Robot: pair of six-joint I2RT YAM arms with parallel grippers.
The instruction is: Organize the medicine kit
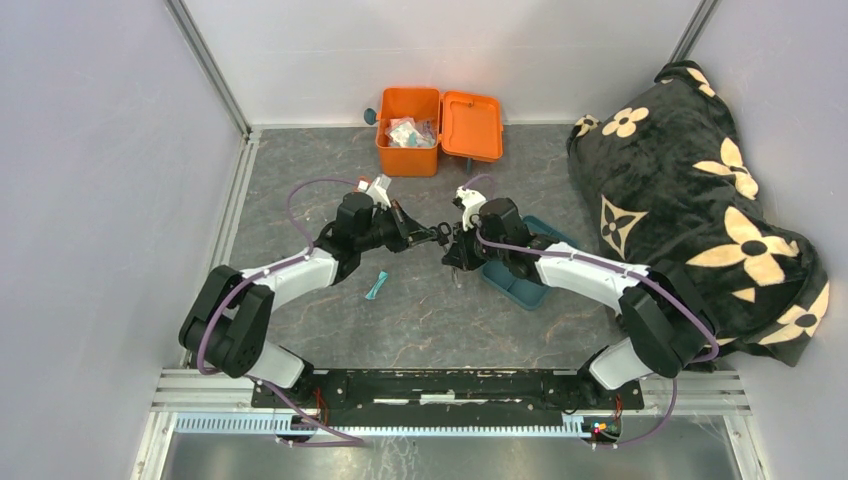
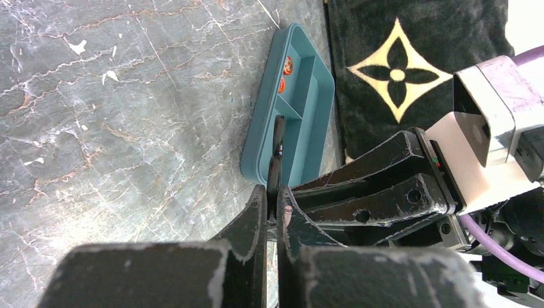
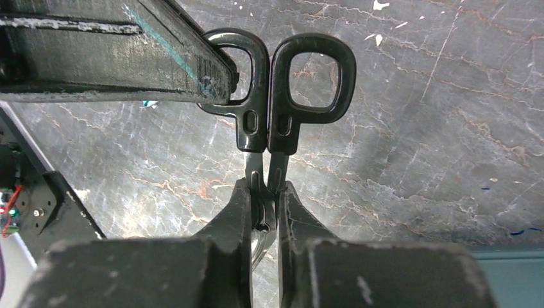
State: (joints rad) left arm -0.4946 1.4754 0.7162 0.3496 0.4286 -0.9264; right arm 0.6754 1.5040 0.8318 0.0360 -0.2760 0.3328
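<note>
The medicine kit (image 1: 407, 160) is an orange box standing open at the back of the table, its lid (image 1: 472, 127) swung to the right and small packets inside. In the middle of the table both grippers meet on black-handled scissors (image 3: 280, 125), held above the surface. My left gripper (image 2: 274, 196) is shut on one handle loop, which shows edge-on in the left wrist view. My right gripper (image 3: 263, 189) is shut on the scissors at the pivot, just below the handles. In the top view the left gripper (image 1: 428, 232) and the right gripper (image 1: 455, 243) are nearly touching.
A flat teal compartment tray (image 2: 321, 83) lies under the right arm, with two small orange items (image 2: 287, 64) in one cell. A black flowered blanket (image 1: 690, 190) fills the right side. A small teal packet (image 1: 377, 286) lies on the table near the left arm.
</note>
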